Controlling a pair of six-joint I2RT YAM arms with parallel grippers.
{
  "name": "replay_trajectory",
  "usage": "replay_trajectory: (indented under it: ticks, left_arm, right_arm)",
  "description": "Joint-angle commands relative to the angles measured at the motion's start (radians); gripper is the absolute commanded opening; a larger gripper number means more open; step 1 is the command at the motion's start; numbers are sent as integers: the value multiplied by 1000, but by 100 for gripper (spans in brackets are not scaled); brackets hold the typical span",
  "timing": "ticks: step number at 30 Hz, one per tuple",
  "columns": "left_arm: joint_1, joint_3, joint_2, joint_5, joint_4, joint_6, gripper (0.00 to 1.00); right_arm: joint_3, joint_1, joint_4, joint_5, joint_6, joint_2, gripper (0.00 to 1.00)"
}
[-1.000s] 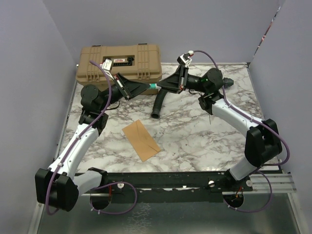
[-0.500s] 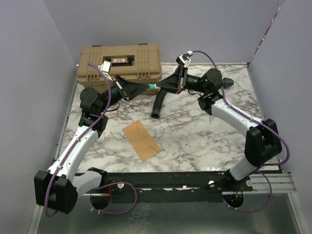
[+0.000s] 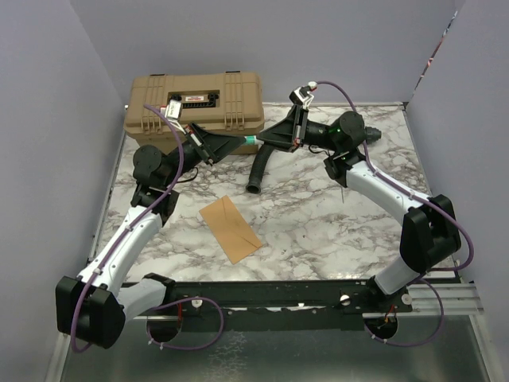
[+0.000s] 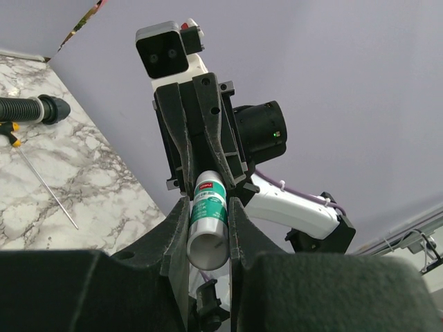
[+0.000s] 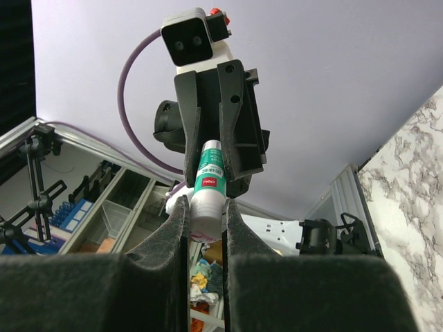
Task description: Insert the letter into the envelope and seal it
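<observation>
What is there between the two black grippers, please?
A small white-and-green glue stick, clamped at one end by the left gripper and at the other by the right gripper; both wrist views show it.

Bench (image 3: 318, 231): white-and-grey marble-pattern top. Directly on it:
- tan hard plastic toolbox (image 3: 195, 103), lid closed, far-left corner
- flat orange-tan kraft paper envelope (image 3: 231, 229), lying diagonally, left of centre, well apart from the toolbox
- black corrugated hose (image 3: 261, 169), curved, mid-far area
- thin metal-shaft screwdriver with yellow-black handle (image 4: 41, 183), near a hose end (left wrist view)
</observation>
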Motion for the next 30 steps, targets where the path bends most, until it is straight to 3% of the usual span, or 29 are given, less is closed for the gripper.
replay_trajectory:
  ticks: [1,17,21,22,25,28,30]
  left_arm:
    - [-111,-21,68,74,-41,18,0]
    - [-168,-14,128,62,-75,50,0]
    - [-155,41,113,2,-269,167,0]
    - [-149,60,106,-18,-334,205,4]
    - [-123,85,71,-76,-453,285,29]
    - [-88,61,22,-133,-491,317,71]
    - [-64,37,-11,-171,-525,334,86]
  right_arm:
    - [46,108,2,-73,-2,22,1]
    - [69,129,-52,-67,-34,49,0]
    - [33,83,-144,-29,-98,18,0]
    - [14,64,-183,-11,-128,2,0]
    - [-28,-1,-352,47,-253,-46,0]
    - [-65,-52,-507,106,-353,-79,1]
    - [-104,-75,-556,131,-389,-89,0]
